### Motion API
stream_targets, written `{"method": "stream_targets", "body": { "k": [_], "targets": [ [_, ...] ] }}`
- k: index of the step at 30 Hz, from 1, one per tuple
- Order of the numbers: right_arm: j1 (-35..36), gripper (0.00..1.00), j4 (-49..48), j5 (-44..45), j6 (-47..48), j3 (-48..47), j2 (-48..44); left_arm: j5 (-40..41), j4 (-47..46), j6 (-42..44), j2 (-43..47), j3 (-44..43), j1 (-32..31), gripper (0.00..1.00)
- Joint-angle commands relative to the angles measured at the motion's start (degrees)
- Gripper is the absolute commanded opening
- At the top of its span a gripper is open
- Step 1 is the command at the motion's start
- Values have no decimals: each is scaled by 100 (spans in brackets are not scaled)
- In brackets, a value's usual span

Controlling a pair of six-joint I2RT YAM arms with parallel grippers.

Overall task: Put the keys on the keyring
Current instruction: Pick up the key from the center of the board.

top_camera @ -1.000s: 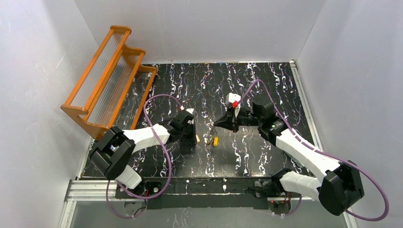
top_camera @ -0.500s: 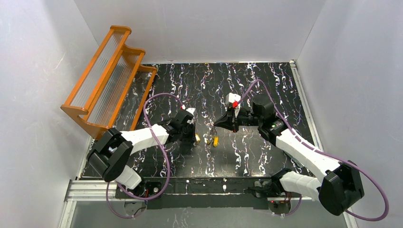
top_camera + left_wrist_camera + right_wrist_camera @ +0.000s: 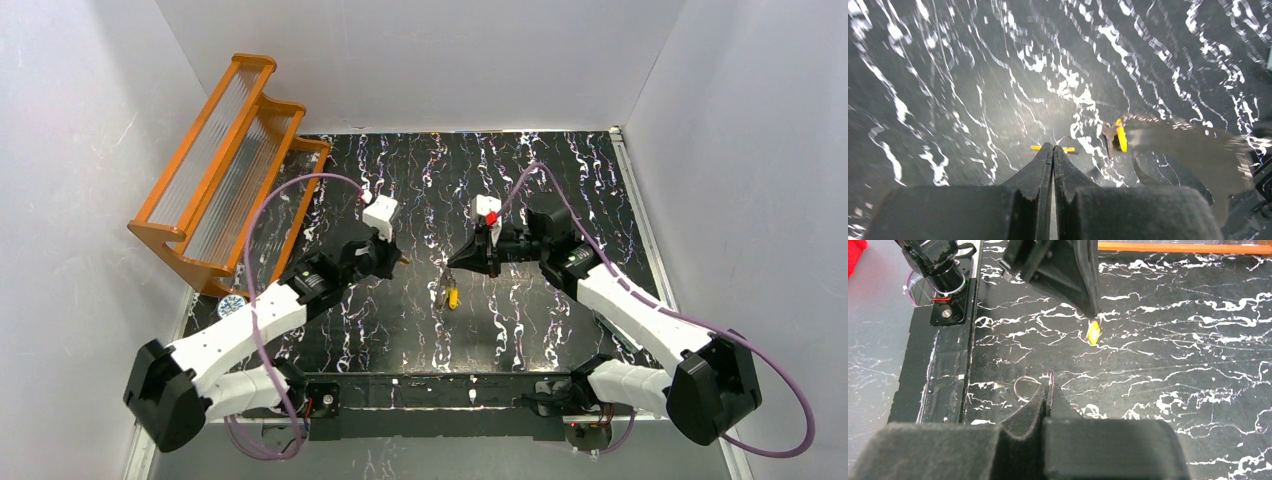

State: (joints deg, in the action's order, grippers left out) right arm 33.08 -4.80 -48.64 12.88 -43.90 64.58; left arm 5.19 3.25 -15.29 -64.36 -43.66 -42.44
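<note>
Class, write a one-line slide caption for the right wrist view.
Right jaws shut on the thin keyring, facing the left jaws, which hold a yellow-headed key over the black marbled table.

We take this for a robotics lab cell rather than a home or a shop. Plain white panels (image 3: 90, 150) wall in a black, white-veined desk (image 3: 560, 180) on three sides. Two white-and-black robot arms, the left arm (image 3: 230, 330) and the right arm (image 3: 620, 300), rise from a black mounting plate (image 3: 450, 395) at the near edge, trailing purple cables (image 3: 320, 178). An orange rack (image 3: 225, 165) leans in the far left corner.
</note>
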Motion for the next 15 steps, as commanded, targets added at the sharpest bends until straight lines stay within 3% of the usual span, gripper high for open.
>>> {"method": "stream_targets", "body": {
  "k": [1,7,15],
  "targets": [
    [5,1,191,-523,296,-611,241,-65,-642,1444,733,0,7,0],
    [0,1,621,-1060,607,-1081,667,-1165,-1551,2773,1145,218,7,0],
    [10,1,823,-1494,776,-1357,1006,-2289,-2115,3624,1060,245,10,0]
  ]
}}
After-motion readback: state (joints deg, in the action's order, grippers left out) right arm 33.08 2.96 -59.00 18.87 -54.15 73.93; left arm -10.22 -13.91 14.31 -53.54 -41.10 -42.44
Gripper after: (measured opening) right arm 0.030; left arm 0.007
